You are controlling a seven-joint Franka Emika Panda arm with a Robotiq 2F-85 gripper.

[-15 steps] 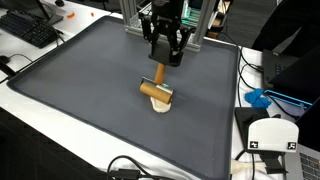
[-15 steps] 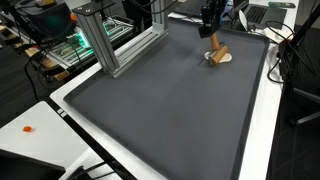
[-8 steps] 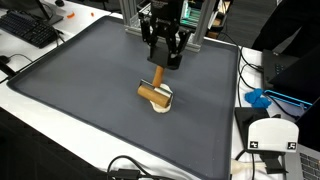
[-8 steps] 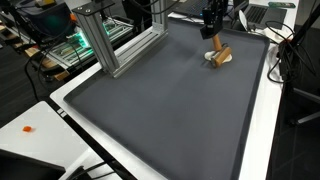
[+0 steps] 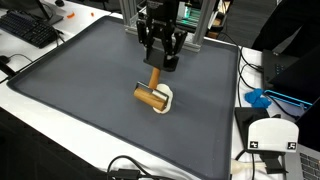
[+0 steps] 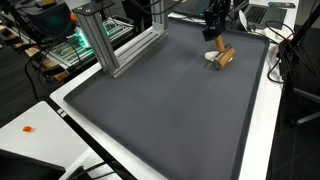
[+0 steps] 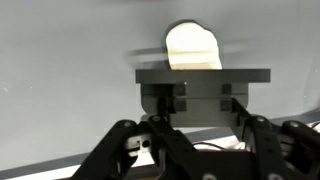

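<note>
**Item 1.** Black 2-finger Robotiq gripper (image 5: 157,65). It hangs over the far half of the dark grey rubber mat (image 5: 85,80) with its fingers pointing down. In both exterior views the fingers look drawn in almost fully, with only the top of a thin handle between the pads.

**Item 2.** Light-brown wooden hand roller (image 5: 151,93) with a cylindrical head and a thin round handle. The head rests on the mat and the handle rises at a slight tilt into the gripper. Held by the handle's tip, the head reaches the mat while the fingers stay well above it.

**Item 3.** Cream, round-topped flat piece (image 5: 165,103). It lies on the mat touching the roller head and seems partly beneath it. The wrist view shows it (image 7: 192,48) beyond a dark bar that I cannot identify.

**Item 4.** Silver aluminium frame (image 6: 112,40). It stands at the mat's far edge, behind the gripper.
</note>
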